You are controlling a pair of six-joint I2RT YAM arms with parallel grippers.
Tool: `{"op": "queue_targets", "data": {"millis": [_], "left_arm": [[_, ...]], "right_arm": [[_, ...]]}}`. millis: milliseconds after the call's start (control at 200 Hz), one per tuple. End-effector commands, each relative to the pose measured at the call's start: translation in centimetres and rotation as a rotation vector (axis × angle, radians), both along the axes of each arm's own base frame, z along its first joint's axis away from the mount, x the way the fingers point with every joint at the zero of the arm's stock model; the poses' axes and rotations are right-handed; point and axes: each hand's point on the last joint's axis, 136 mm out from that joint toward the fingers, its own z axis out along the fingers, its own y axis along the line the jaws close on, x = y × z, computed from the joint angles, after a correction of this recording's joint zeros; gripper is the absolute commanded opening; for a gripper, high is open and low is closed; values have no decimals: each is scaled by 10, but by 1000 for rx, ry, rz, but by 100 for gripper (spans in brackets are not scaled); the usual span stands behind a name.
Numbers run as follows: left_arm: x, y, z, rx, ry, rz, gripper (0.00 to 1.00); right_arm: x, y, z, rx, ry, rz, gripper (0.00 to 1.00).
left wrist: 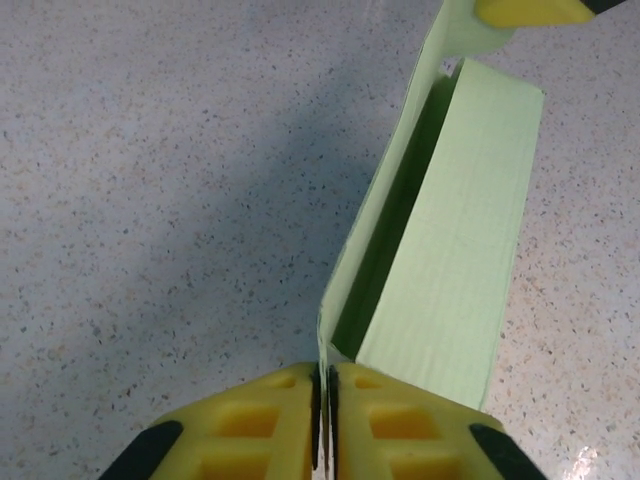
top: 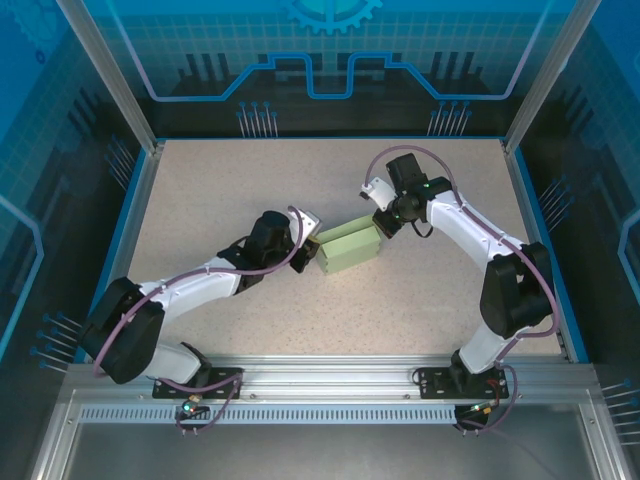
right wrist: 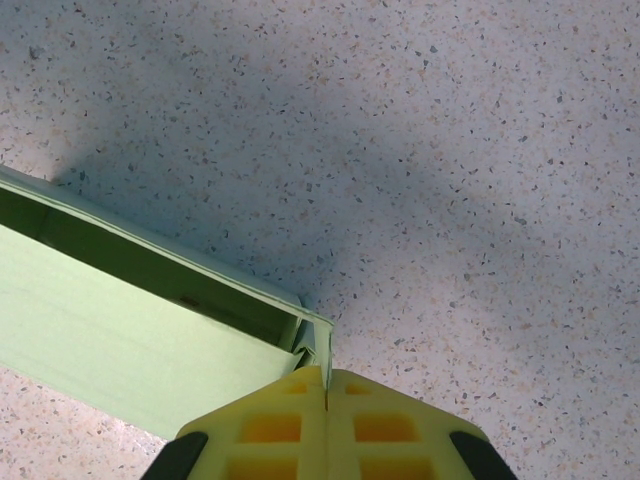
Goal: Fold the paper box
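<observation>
Paper box [top: 348, 250]: pale mint-green card, a shallow rectangular shape with a darker hollow showing along one long side. It lies on the speckled desk [top: 220, 190] at the centre of the top view, between my two grippers.

My left gripper [top: 313, 245]: at the box's left end. In the left wrist view, its yellow pads [left wrist: 290, 410] at lower centre are closing on the thin edge of a box wall.

My right gripper [top: 380, 222]: at the box's right end. In the right wrist view, its pads [right wrist: 370, 420] at bottom centre are pinched on the box's corner edge.
</observation>
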Motion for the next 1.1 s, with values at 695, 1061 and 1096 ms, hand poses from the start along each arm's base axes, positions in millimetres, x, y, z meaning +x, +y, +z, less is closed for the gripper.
{"op": "queue_targets", "data": {"millis": [695, 1061, 1096], "left_arm": [[16, -1, 10, 32, 56, 230, 1], [12, -7, 5, 7, 110, 295, 0], [12, -7, 5, 6, 112, 296, 1]], "right_arm": [[-34, 7, -7, 73, 189, -343, 3], [-40, 13, -16, 82, 194, -452, 5], [-40, 13, -17, 86, 192, -459, 5]]}}
